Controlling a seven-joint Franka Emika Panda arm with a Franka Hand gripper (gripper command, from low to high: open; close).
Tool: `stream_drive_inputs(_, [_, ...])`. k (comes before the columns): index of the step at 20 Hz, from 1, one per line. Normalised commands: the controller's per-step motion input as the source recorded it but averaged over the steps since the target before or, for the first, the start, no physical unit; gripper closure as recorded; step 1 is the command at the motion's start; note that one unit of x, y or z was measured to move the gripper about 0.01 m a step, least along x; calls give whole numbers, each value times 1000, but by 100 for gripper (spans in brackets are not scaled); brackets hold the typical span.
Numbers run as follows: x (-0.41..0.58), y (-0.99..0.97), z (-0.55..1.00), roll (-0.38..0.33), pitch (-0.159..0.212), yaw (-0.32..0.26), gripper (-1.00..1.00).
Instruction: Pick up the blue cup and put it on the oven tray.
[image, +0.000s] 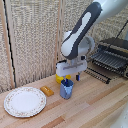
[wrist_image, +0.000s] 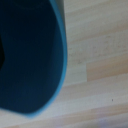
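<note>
The blue cup (image: 66, 90) stands on the wooden table in the middle of the exterior view, just in front of a yellow bowl (image: 60, 78). My gripper (image: 71, 79) is directly above the cup, its fingers reaching down to the rim; one dark finger (image: 77, 77) shows at the side of the rim nearer the oven. The fingers are open and do not press the cup's wall. In the wrist view the blue cup (wrist_image: 30, 55) fills about the left half of the frame, very close and blurred. The oven tray (image: 105, 61), a dark wire rack, sticks out of the toaster oven at the exterior view's right.
A floral-rimmed white plate (image: 25, 101) lies at the exterior view's left. A small orange object (image: 47, 90) sits between the plate and the cup. A second dark rack (image: 98, 75) lies on the table below the oven. A woven screen stands behind.
</note>
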Motion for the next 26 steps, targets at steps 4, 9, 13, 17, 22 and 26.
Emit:
stream_drive_inputs(4, [51,-43,-194,-47,-29,99,-100])
stream_drive_inputs(9, [72,42,-71,-15,0,29,100])
stream_drive_inputs(13, [3,83,0,-20,1,0,100])
stream_drive_inputs(17, [51,15,0,0,0,0,100])
stream_drive_inputs(22, [37,0,-11,0,8,0,100])
stream_drive_inputs(26, [-16,0,-36,-10,13,-19,100])
